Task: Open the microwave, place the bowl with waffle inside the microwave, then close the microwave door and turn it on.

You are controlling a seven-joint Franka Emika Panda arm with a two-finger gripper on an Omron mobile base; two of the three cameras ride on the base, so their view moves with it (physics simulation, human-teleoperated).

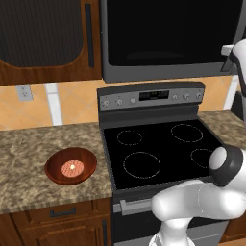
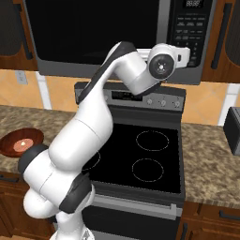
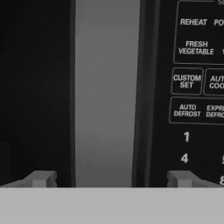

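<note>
Bowl (image 1: 70, 166) w/ waffle (image 1: 72, 167) sits far below and well to the left of the gripper (image 3: 111, 178), on the granite counter (image 1: 29, 163) just left of the stove (image 1: 158, 149). Not touched; nothing carried.

Moving right: microwave (image 1: 168, 38) hangs above the stove, microwave door (image 2: 93, 33) looks shut, black glass flush w/ frame. Door's vertical grey handle (image 3: 105, 92) is straight ahead of the gripper in the hand view, lined up between the two fingertips (image 3: 41, 178), which stand wide apart, one either side of the bar. Not clamped on anything; whether tips already reach past the bar I can't tell.

Further right of the gripper: keypad (image 3: 197, 78) w/ REHEAT, AUTO DEFROST, digits.

Progress, as I judge it: step 1 only just starting. Hand is posed at the handle, door not opened yet. Left to do: close on handle, pull door open, fetch bowl from counter, set it inside, shut door, press start on keypad. So basically everything's ahead.
</note>
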